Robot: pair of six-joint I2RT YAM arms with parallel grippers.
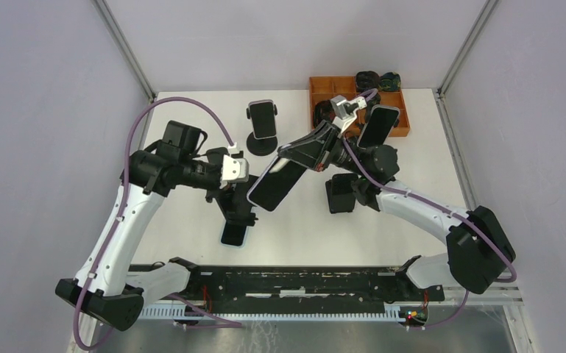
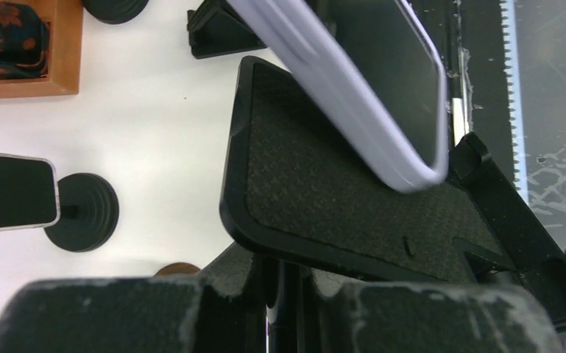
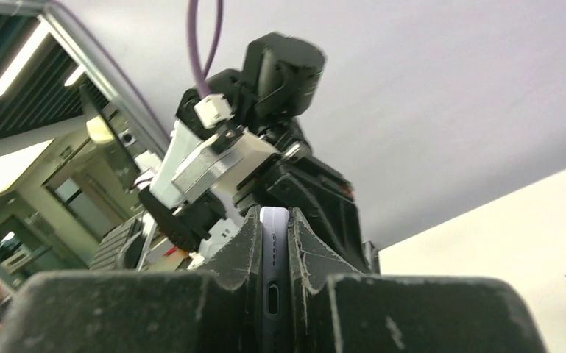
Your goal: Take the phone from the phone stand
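- white table (image 1: 412,169): work surface, with both arms meeting over its middle.
- left arm reaches in from the near left. the left gripper (image 1: 236,206) is pressed together on the rim of the black textured phone stand (image 1: 233,229), probably to stop it dragging along with the phone.
- in the left wrist view that same left gripper (image 2: 283,287) pinches the back plate of the stand (image 2: 316,191) between its fingers.
- right arm comes in from the near right. the right gripper (image 1: 288,158) is clamped on the lavender-cased phone with black screen (image 1: 274,185), holding it tilted with the screen up.
- the right wrist view shows the right gripper (image 3: 274,246) squeezing the phone (image 3: 273,294) by its thin edge at the port end, a grip that suits sliding it out along the cradle.
- where the phone (image 2: 368,81) is: in the air over the middle of the table, above the stand plate and looking clear of it. one corner is near the stand's lip, and i cannot tell whether they touch.
- judgement: removal is almost done; the phone needs carrying away and setting down.
- orange wooden tray (image 1: 322,87): far right, dark items inside, not involved.
- second phone on a round-base stand (image 1: 263,118): far centre, untouched.
- third phone (image 1: 379,125): propped up by the tray.
- spare black stand (image 1: 338,195): just beside the right arm.
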